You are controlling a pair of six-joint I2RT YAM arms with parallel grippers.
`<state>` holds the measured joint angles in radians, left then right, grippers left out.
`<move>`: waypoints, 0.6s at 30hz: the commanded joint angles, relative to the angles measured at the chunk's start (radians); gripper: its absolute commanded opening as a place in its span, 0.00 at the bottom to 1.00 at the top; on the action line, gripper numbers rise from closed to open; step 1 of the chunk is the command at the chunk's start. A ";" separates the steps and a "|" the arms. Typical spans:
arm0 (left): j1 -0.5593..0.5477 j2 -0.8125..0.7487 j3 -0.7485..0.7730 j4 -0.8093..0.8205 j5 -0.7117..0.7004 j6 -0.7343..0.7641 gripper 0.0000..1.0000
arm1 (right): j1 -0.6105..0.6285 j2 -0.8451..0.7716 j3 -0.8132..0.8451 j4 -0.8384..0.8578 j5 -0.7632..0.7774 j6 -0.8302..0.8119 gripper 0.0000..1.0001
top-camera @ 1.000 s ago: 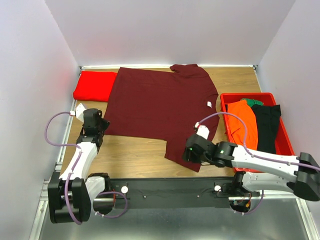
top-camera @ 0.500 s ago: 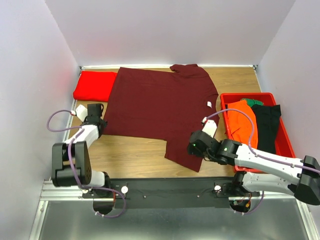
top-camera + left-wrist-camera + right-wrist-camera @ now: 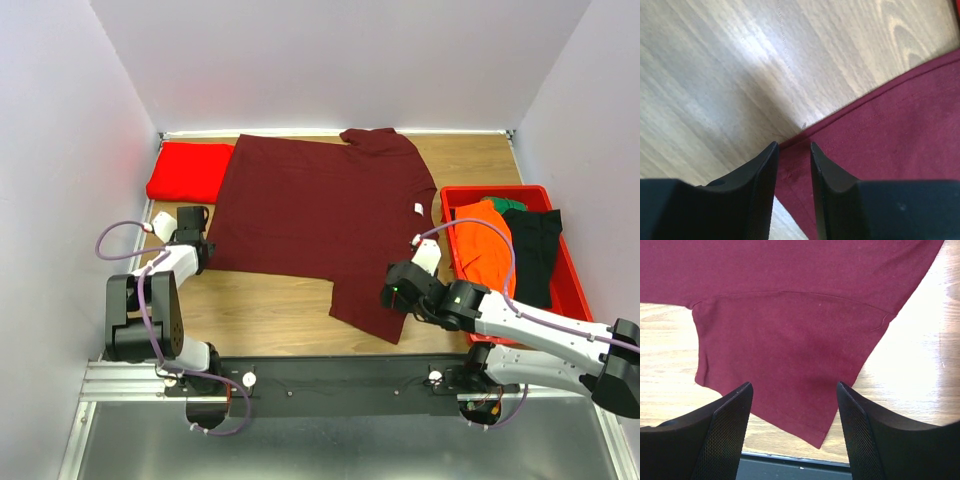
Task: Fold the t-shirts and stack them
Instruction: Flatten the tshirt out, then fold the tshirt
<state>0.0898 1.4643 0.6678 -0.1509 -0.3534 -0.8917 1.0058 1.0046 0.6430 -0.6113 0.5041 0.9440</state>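
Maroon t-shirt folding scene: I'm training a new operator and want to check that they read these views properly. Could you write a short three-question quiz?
1. True or false: the right tool is shut on the maroon t-shirt.
2. In the top view, where does the red t-shirt lie? A: near right. B: far left, beside the maroon one. C: near centre.
3. Short answer: which part of the maroon t-shirt lies between the fingers of the left tool?

Key
1. False. It is open, with a sleeve below it.
2. B.
3. A corner of the bottom hem.
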 commanded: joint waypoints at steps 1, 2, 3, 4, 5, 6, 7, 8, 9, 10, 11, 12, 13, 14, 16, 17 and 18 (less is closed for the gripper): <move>0.007 -0.048 0.000 -0.078 -0.048 -0.006 0.41 | -0.009 -0.011 -0.005 -0.015 0.042 -0.013 0.75; 0.008 -0.082 -0.002 -0.087 -0.052 -0.004 0.41 | -0.009 -0.005 -0.003 -0.012 0.040 -0.014 0.75; 0.007 -0.097 -0.004 -0.093 -0.055 -0.003 0.42 | -0.009 0.000 -0.002 -0.010 0.040 -0.016 0.75; 0.007 -0.110 -0.005 -0.101 -0.059 -0.001 0.43 | -0.009 0.002 0.001 -0.008 0.040 -0.019 0.75; 0.008 -0.130 -0.010 -0.110 -0.067 0.000 0.43 | -0.007 0.005 0.006 -0.004 0.042 -0.019 0.75; 0.007 -0.136 -0.013 -0.117 -0.067 0.002 0.43 | -0.009 0.009 0.009 -0.002 0.043 -0.024 0.75; 0.007 -0.145 -0.016 -0.121 -0.068 0.002 0.43 | -0.009 0.009 0.010 0.001 0.042 -0.025 0.75; 0.007 -0.145 -0.020 -0.121 -0.067 0.002 0.43 | -0.009 0.011 0.012 0.002 0.043 -0.028 0.75; 0.007 -0.144 -0.028 -0.119 -0.064 0.002 0.43 | -0.009 0.011 0.015 0.005 0.044 -0.030 0.75; 0.008 -0.140 -0.031 -0.116 -0.058 -0.001 0.43 | -0.009 0.011 0.017 0.005 0.045 -0.031 0.75; 0.008 -0.134 -0.039 -0.111 -0.053 -0.001 0.43 | -0.009 0.012 0.018 0.007 0.045 -0.031 0.76; 0.007 -0.130 -0.040 -0.107 -0.049 -0.003 0.43 | -0.009 0.012 0.018 0.007 0.045 -0.033 0.76; 0.007 -0.124 -0.042 -0.096 -0.041 -0.003 0.43 | -0.009 0.015 0.018 0.008 0.042 -0.031 0.76; 0.007 -0.108 -0.042 -0.096 -0.039 0.000 0.43 | -0.009 0.017 0.017 0.008 0.040 -0.031 0.76; 0.007 -0.093 -0.036 -0.095 -0.036 0.007 0.43 | -0.009 0.020 0.012 0.008 0.040 -0.022 0.76; 0.007 -0.081 -0.031 -0.095 -0.035 0.013 0.43 | -0.007 0.025 0.009 0.008 0.042 -0.019 0.79; 0.007 -0.075 -0.025 -0.093 -0.036 0.014 0.43 | -0.007 0.026 0.006 0.010 0.043 -0.010 0.81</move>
<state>0.0906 1.3609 0.6403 -0.2348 -0.3710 -0.8871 1.0035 1.0195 0.6434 -0.6071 0.5045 0.9184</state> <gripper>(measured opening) 0.430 0.779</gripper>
